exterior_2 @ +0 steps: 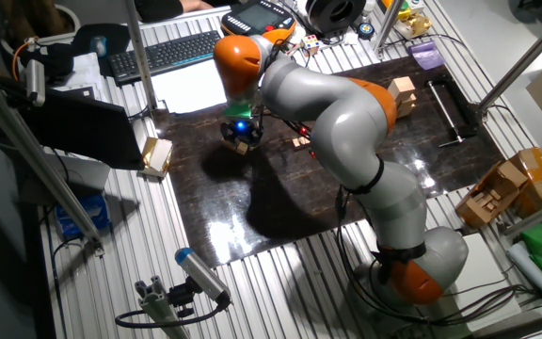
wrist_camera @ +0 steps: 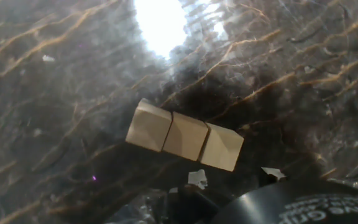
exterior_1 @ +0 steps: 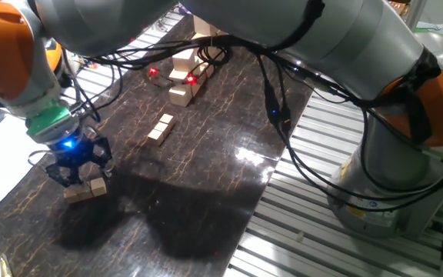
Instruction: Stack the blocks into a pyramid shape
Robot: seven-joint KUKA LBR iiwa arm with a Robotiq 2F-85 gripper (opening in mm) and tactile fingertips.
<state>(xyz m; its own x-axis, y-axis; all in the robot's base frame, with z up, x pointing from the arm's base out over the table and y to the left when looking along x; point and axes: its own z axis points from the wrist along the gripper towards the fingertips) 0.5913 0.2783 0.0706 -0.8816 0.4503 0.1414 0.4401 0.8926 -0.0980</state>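
Toward seven o'clock on the dark marble-patterned tabletop (exterior_1: 206, 177), seen from one fixed view, small light-tan plain wooden cubes (exterior_1: 85, 189) lie as a short row directly beneath the black two-finger gripper (exterior_1: 78, 171). From the hand view the same row of cubes (wrist_camera: 185, 135) numbers three, faces touching, lying flat. Long axis: ten o'clock to four o'clock in that view, slightly tilted off the horizontal. No cube is visibly stacked on another in the hand view.

A second row of three tan wooden cubes (exterior_1: 161, 128) lies near the table's middle, touching end to end, long axis running one o'clock to seven o'clock, well apart from the first row.

Larger pale wooden blocks in a stepped stack (exterior_1: 184, 75) stand toward twelve o'clock.

Arm: grey-and-orange KUKA arm (exterior_2: 346, 122) bends over the table in a high arch, wrist turned downward, blue light lit above the gripper. Gripper hangs low over the first row, fingers pointing at the tabletop. Its fingers are partly open, not touching a cube; the hand view shows the row free of visible contact.
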